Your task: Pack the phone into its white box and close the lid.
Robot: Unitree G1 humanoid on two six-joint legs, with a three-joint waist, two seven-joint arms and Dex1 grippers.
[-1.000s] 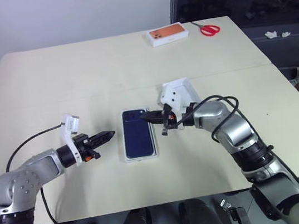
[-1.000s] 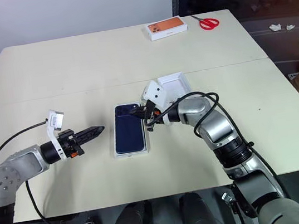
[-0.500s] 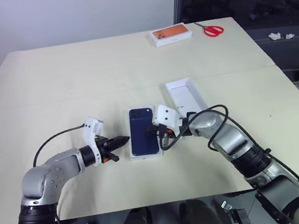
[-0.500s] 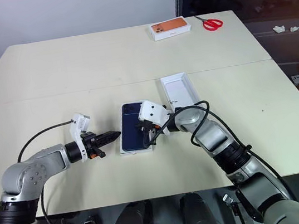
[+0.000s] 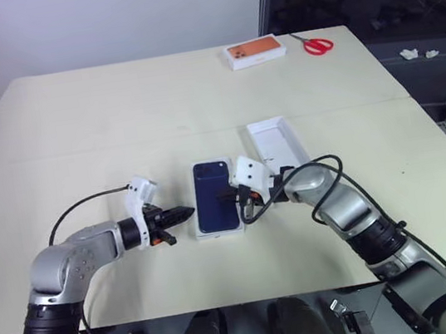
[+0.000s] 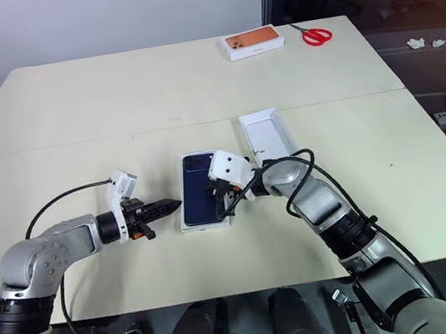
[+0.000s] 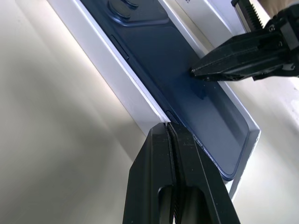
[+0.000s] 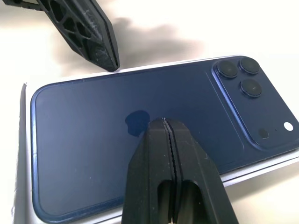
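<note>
The dark blue phone (image 5: 215,207) lies camera side up in the white box (image 5: 220,233) at the middle of the table. My left gripper (image 5: 189,212) is shut, its tip (image 7: 167,125) against the box's left edge beside the phone (image 7: 154,42). From the other side my right gripper (image 5: 225,193), also shut, rests its tip (image 8: 164,120) on the phone's back (image 8: 84,140) near the logo. The lid (image 5: 274,144) lies white side up just right of the box, behind my right wrist.
A white box with an orange face (image 5: 256,50) and red scissors (image 5: 317,45) lie at the table's far right. A seam (image 5: 78,150) runs across the table behind the work area. Bare tabletop (image 5: 71,106) stretches to the left and back.
The head camera has shifted. My left gripper moved right and down to the box's left edge. My right gripper sank lower over the phone. Little has moved in the last half second.
</note>
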